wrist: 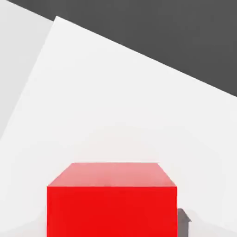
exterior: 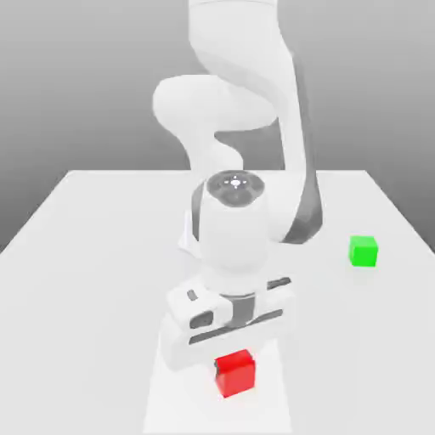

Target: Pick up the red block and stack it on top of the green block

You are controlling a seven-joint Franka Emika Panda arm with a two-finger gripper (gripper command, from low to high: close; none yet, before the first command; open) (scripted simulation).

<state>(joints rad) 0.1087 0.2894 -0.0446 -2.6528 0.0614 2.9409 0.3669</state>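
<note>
The table (exterior: 93, 280) is the largest thing, pale and wide. Over it the white arm (exterior: 234, 229) bends down, and its gripper (exterior: 234, 367) is low, at the near part of the exterior view. I cannot tell if the jaws are wide, narrow or holding. The red block (exterior: 236, 375) is directly under the hand. The green block (exterior: 364, 251) sits well apart, toward the exterior view's right.

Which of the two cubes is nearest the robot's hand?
The red cube, directly beneath the hand in the exterior view; the green cube stands apart, toward that view's right edge.
</note>
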